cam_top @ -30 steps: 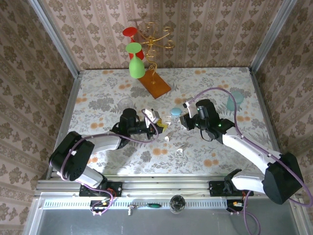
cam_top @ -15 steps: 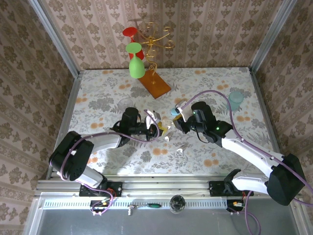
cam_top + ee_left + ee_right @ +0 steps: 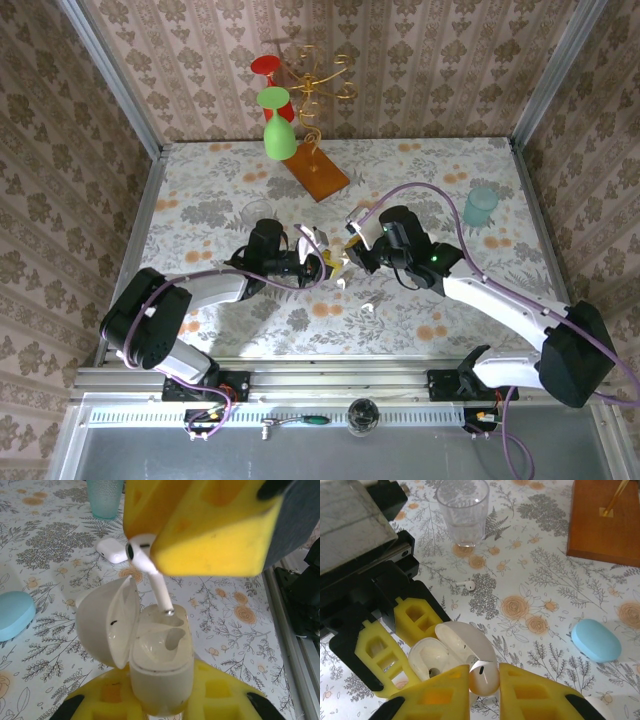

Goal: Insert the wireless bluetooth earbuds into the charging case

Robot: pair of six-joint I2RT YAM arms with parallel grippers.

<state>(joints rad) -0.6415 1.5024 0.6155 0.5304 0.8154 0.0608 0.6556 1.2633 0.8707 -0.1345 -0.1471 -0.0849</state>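
The left claw (image 3: 161, 704) is clamping the base of the open white charging case (image 3: 161, 662), its yellow fingers closed on both sides, and the lid is hanging open to one side. The right claw (image 3: 484, 692) is pinching a white earbud (image 3: 483, 677) just above the left claw, and the stem tip is sitting at the mouth of one socket. A second earbud (image 3: 466, 585) is lying on the table (image 3: 545, 570) beyond the right claw, near a clear glass (image 3: 462, 510). A blue case (image 3: 596, 640) is resting off to that claw's side.
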